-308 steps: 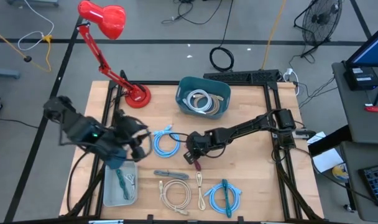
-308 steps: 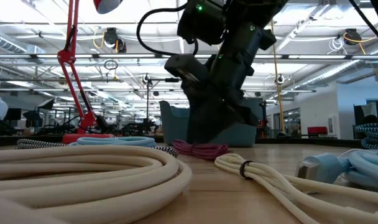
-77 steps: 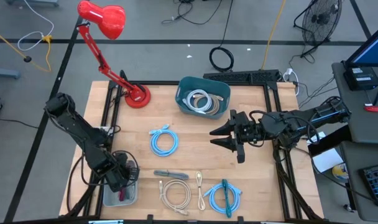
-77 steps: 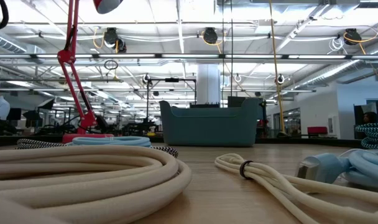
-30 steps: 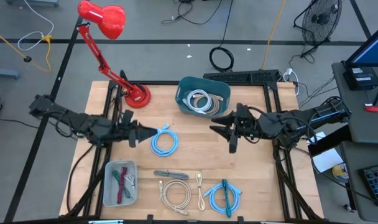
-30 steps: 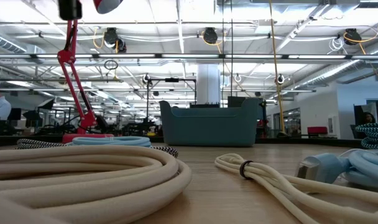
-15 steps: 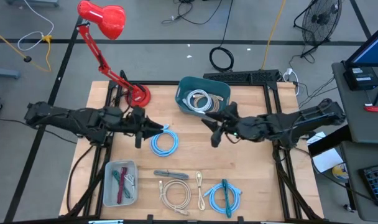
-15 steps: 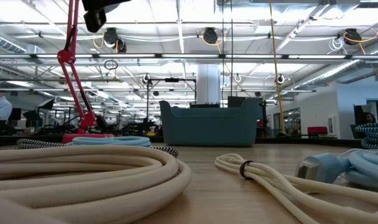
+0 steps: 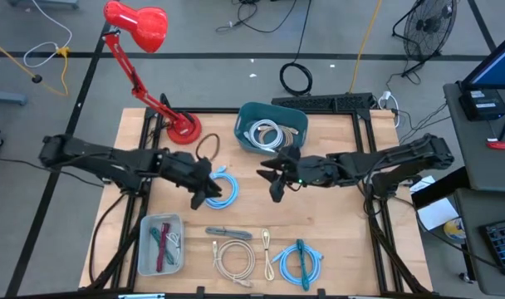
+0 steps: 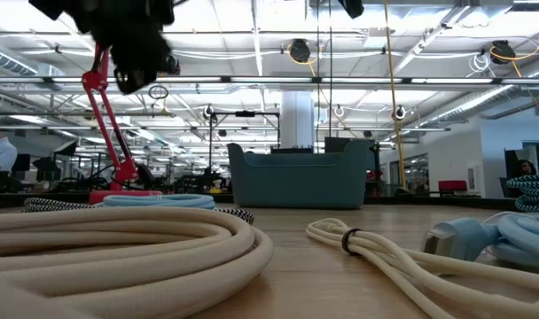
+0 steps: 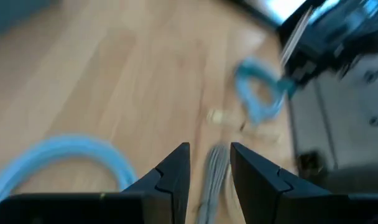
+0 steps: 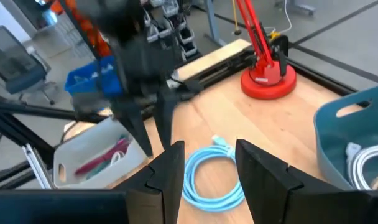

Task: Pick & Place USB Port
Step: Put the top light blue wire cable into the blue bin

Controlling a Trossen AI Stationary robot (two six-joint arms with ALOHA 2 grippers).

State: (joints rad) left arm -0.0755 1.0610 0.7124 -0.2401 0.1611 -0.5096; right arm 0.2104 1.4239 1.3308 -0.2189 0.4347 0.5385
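Left arm stretched low from its own side toward the middle, left tool (image 9: 204,193) at its tip, fingers (image 11: 176,169) parted with nothing between them. Right arm reaching in from the opposite side, elbow bent, right tool (image 9: 275,184) facing the left tool across a gap, fingers (image 12: 168,169) likewise spread and empty. Both tools held above the counter, apart from each other.

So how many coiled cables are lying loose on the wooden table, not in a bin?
3: a light blue coil mid-table beneath the left gripper, a cream coil at the front edge, and a blue-and-teal coil beside it.
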